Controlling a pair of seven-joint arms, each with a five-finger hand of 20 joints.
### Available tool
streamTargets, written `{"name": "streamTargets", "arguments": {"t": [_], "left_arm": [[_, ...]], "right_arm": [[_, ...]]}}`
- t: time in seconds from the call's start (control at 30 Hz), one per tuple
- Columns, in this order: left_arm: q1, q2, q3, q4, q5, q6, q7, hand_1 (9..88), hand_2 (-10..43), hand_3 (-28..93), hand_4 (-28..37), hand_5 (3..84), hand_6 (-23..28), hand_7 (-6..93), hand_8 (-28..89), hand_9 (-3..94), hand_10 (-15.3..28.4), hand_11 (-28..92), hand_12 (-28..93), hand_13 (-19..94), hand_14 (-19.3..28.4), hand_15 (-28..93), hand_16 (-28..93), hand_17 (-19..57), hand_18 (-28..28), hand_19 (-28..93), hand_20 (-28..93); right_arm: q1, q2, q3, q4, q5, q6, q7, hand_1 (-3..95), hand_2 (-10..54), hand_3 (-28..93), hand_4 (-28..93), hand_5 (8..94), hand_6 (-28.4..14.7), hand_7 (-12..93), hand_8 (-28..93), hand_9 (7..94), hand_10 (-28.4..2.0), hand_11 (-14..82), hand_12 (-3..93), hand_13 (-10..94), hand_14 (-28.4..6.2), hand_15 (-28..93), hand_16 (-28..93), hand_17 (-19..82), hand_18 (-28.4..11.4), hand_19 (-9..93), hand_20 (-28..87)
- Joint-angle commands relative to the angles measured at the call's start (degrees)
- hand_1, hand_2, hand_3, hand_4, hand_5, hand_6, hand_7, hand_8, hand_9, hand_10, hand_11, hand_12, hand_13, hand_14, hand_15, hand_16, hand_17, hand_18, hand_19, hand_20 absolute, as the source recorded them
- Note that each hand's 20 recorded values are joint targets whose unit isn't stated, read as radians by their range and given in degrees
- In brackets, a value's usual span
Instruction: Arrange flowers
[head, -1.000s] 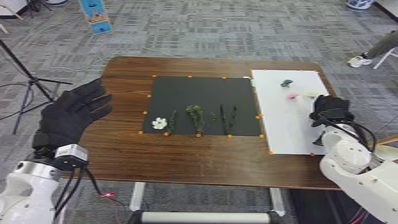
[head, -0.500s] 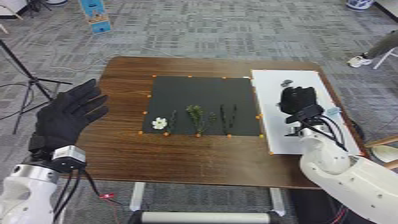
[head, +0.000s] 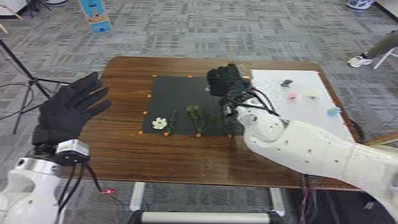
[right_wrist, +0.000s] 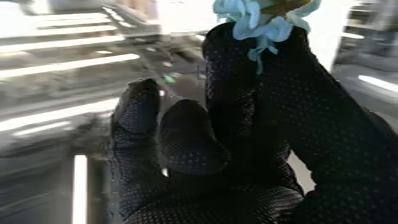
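Fingertips (right_wrist: 222, 45) against pale-blue flower (right_wrist: 270, 30), right robot hand (head: 226, 80) over black mat (head: 176, 96)

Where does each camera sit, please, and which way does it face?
Head view: on the robot's head, looking forward and down at the table, black mat and white sheet; both arms show, with the left hand and right hand.
Right wrist view: on the right wrist, looking along the gloved hand to the pale blue flower at its fingertips.
Shared: both views show the right hand.
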Motion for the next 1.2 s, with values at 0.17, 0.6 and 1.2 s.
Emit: {"name": "streamTargets", "arguments": {"t": [0.17, 0.6, 1.2], "left_arm": [[-2.34, 1.69, 0.2, 0.53, 0.34, -0.11, 0.84, 21.8, -5.9, 72, -28.3, 35.3, 4.0, 20.0, -9, 27.0, 11.5, 21, 18, 22, 13.4, 30, 4, -8.6, 21.6, 46, 13], [-5.43, 3.0, 2.37, 1.51, -0.23, -0.5, 1.7, 21.6, -5.9, 72, -28.3, 35.8, 4.1, 20.3, -9, 28.4, 11.9, 22, 18, 23, 13.5, 30, 3, -8.7, 21.7, 46, 13], [-8.66, 3.7, 4.96, 2.73, -0.23, -2.21, 1.25, 21.6, -5.8, 72, -28.3, 36.1, 4.2, 20.3, -10, 28.5, 11.8, 22, 18, 23, 13.7, 31, 2, -8.7, 21.7, 46, 13]], "right_arm": [[3.69, -9.03, -2.21, 2.97, 0.57, -0.74, -2.99, 53.0, -9.5, 80, -28, 73.7, 3.5, 43, 2, 81.7, -4.2, 30.2, 50.9, 70, -6.9, 89, 38, 30, -18.5, 78, 53], [4.84, -14.82, -8.25, 9.51, 0.4, -1.14, -3.88, 53.3, -9.5, 78, -28, 74.1, 4.0, 42, 1, 82.6, -4.0, 28.2, 51.5, 70, -6.6, 88, 37, 31, -18.3, 79, 53], [7.28, -21.44, -13.41, 17.54, -0.17, 2.45, 0.28, 53.1, -9.5, 78, -28, 74.8, 4.6, 42, -2, 84.1, -4.0, 24.9, 50.8, 71, -6.3, 88, 37, 31, -18.2, 79, 52]]}}
